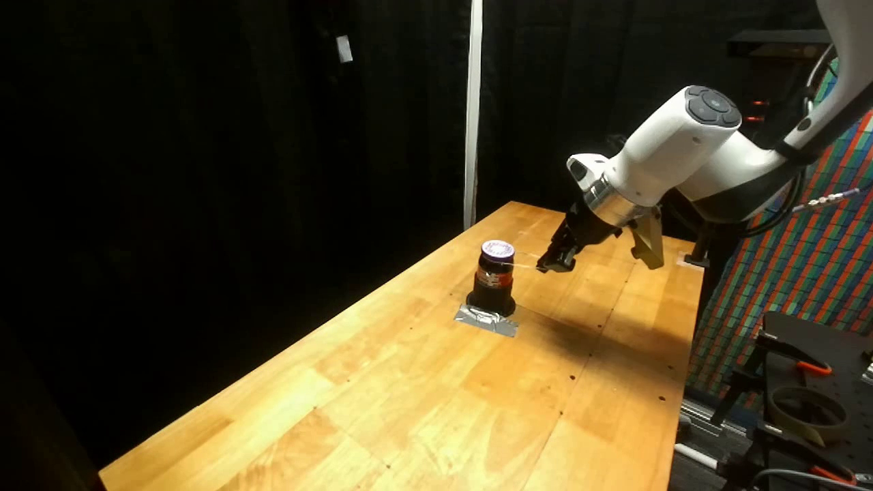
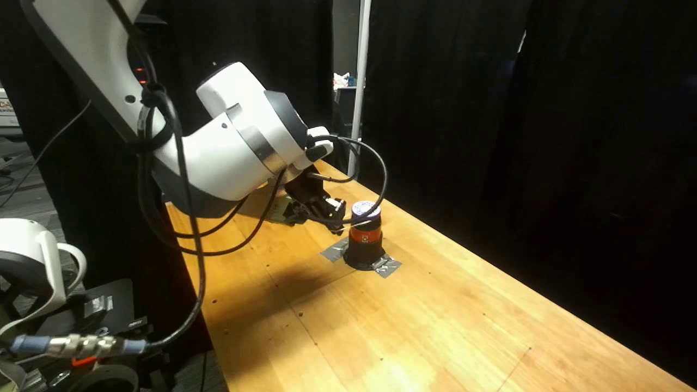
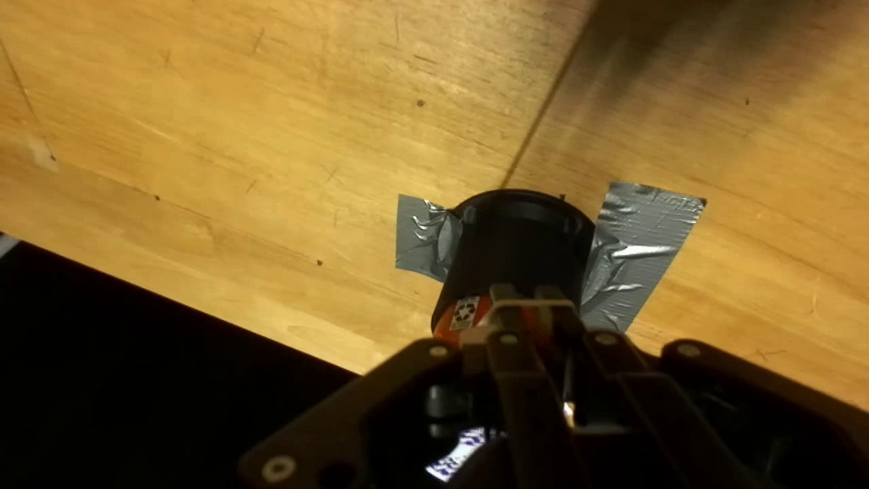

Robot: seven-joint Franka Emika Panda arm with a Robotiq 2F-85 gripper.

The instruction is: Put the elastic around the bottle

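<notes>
A honey-coloured wooden bench (image 1: 423, 402), marked with small dark holes (image 1: 572, 377) and thin seams (image 3: 537, 124), carries a squat dark bottle (image 1: 494, 280) with an orange-red middle, upright on its flared black base (image 3: 519, 238). In the wrist view, a strip of crinkled silver tape (image 3: 415, 238) touches that base at nine o'clock, another strip (image 3: 645, 251) between three and four. In an exterior view, a broad shadow (image 2: 280, 296) lies at the bottle's eight o'clock.

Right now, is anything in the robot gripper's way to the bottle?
Nothing solid shows between the gripper and the bottle, just the thin elastic. In an exterior view a black cable crosses before the cap; how close, I can't tell.
</notes>
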